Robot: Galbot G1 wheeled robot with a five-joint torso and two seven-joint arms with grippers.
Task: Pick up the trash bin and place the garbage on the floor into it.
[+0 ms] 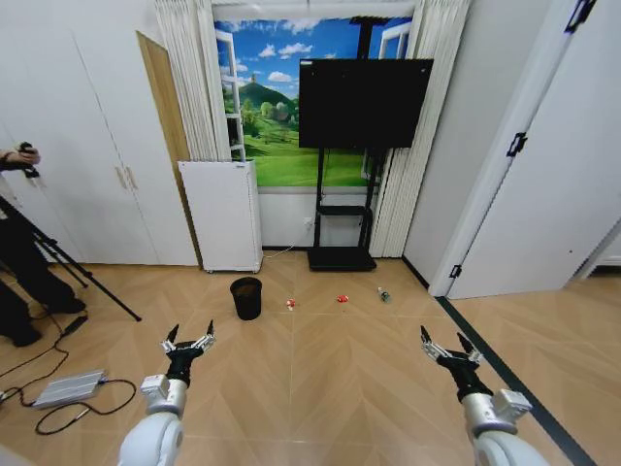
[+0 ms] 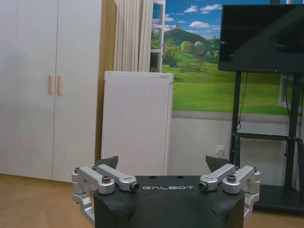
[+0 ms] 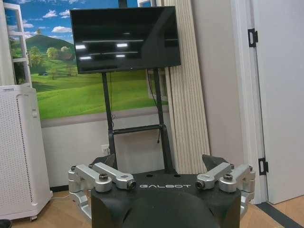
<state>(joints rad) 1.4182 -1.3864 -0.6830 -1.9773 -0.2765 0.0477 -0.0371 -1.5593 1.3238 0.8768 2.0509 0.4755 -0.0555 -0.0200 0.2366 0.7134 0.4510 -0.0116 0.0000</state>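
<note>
Both arms ended in rounded silver-white casings, seen at the lower left and lower right of the head view. Each carried a black wrist block with "GALBOT" lettered in pale grey across its face. The left gripper (image 1: 189,338) and right gripper (image 1: 446,342) had silver linkage bars (each pinned with dark round screws) and black pointed fingertips (image 2: 107,162). The metal links looked brushed and paired on either side of the block.

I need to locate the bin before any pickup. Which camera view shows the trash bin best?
The head view: the trash bin stands whole on the floor beside the white appliance. The wrist views look at the wall, above it.
</note>
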